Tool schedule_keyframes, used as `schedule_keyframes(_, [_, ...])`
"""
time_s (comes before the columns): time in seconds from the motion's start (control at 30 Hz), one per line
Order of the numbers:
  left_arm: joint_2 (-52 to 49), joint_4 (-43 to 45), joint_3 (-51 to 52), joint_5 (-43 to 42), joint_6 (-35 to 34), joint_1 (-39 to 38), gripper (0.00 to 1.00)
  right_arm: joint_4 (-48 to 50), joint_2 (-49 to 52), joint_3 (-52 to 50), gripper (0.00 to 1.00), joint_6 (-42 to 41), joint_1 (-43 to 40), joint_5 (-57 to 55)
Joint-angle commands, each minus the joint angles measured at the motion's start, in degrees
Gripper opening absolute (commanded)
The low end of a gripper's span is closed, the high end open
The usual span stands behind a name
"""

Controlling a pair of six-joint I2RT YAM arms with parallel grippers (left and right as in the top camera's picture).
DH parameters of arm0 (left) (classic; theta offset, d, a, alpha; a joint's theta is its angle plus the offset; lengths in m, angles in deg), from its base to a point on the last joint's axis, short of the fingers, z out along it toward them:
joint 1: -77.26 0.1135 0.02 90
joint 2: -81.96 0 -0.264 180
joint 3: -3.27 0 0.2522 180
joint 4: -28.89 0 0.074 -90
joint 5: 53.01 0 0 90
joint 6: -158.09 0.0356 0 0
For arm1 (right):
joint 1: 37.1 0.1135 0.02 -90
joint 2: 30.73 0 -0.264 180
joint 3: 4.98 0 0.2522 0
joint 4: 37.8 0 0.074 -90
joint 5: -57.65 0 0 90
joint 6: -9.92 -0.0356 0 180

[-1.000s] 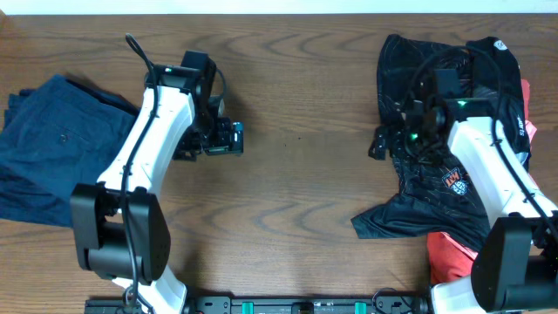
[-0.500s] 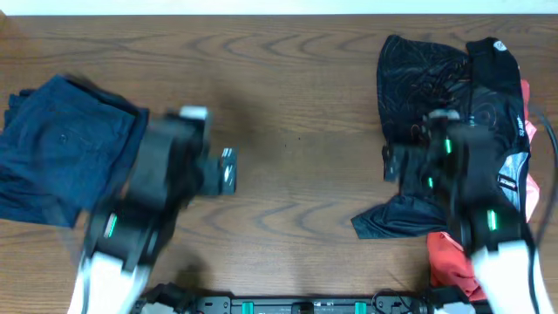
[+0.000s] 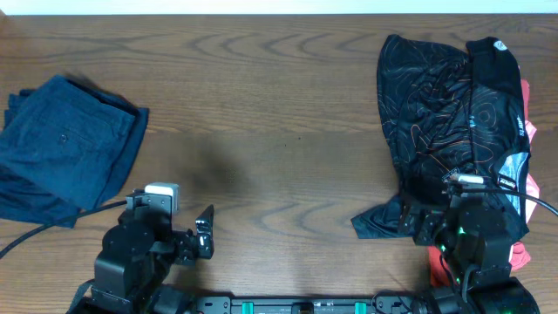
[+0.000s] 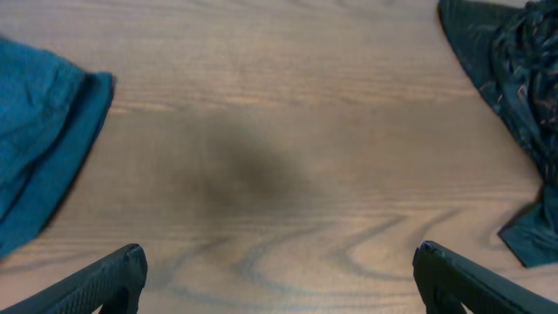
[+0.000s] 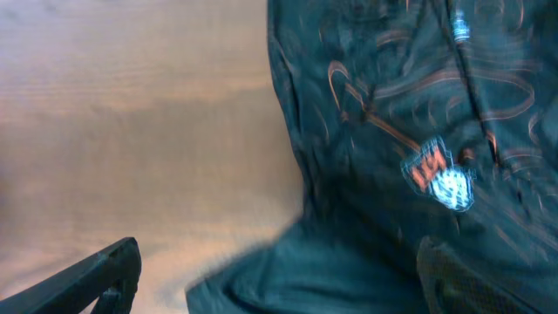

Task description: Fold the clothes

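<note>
table (image 3: 288,131): brown wood grain | base rail (image 3: 296,305): black, teal fittings, near edge

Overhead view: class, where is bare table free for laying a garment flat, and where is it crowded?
The wide stretch of table between the blue trousers and the black shirt is free. The right edge is crowded: the black shirt lies heaped over a red garment.

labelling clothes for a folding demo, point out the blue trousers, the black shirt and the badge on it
blue trousers (image 3: 65,153), overhead view, middle of the fabric
black shirt (image 3: 432,105), overhead view, patterned upper part
badge (image 5: 440,174), right wrist view, centre of the orange and white patch
</note>
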Motion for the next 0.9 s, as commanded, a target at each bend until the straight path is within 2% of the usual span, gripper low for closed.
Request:
schedule_keyframes(0.0, [0.0, -1.4, 0.2, 0.7, 0.3, -0.2, 0.98, -3.4, -0.1, -0.3, 0.99, -0.9, 0.6, -1.1])
schedule_keyframes(0.23, [0.0, -2.3, 0.2, 0.7, 0.3, -0.2, 0.98, -10.9, -0.1, -0.3, 0.99, -0.9, 0.6, -1.1])
schedule_keyframes(0.4, [0.0, -2.3, 0.2, 0.7, 0.3, -0.2, 0.98, -12.3, -0.1, -0.3, 0.99, -0.9, 0.5, -1.8])
schedule_keyframes(0.6, [0.0, -2.3, 0.2, 0.7, 0.3, -0.2, 0.98, -13.7, -6.8, -0.9, 0.99, -0.9, -1.6, -0.9])
schedule_keyframes(0.73, [0.0, -2.3, 0.2, 0.7, 0.3, -0.2, 0.98, -8.0, -13.4, -2.8, 0.99, 2.6, -3.9, -0.5])
schedule_keyframes(0.87, [0.0, -2.3, 0.2, 0.7, 0.3, -0.2, 0.98, 3.9, -21.7, -9.4, 0.99, 9.4, -6.5, 1.6])
